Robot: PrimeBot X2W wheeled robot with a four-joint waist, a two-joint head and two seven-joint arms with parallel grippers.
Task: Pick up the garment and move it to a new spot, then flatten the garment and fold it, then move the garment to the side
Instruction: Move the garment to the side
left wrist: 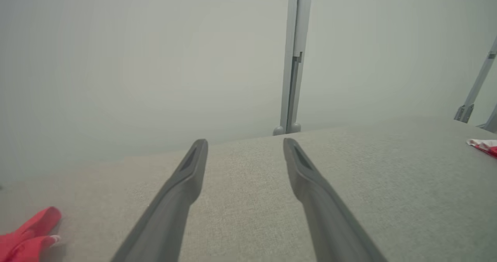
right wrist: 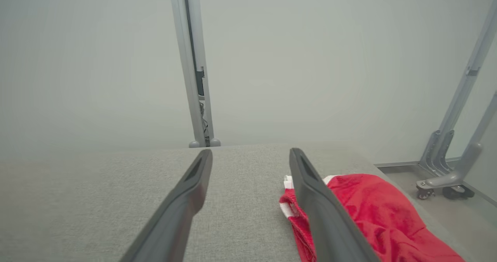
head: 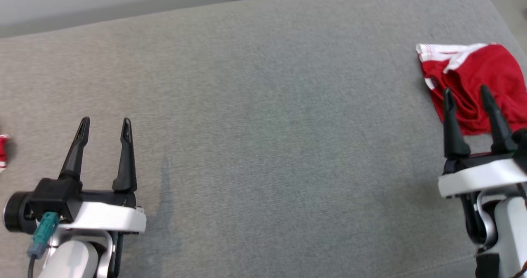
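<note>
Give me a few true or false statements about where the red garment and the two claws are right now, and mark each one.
1. The left claw is open and empty. True.
2. The right claw is clamped on the red garment. False: its jaws stand open, and the garment lies bunched on the grey fabric surface.
3. The garment has white trim. True.
4. The garment lies midway between the two claws. False: it lies at the surface's right end, by the right claw.
5. Another piece of red cloth lies at the far left. True.
</note>
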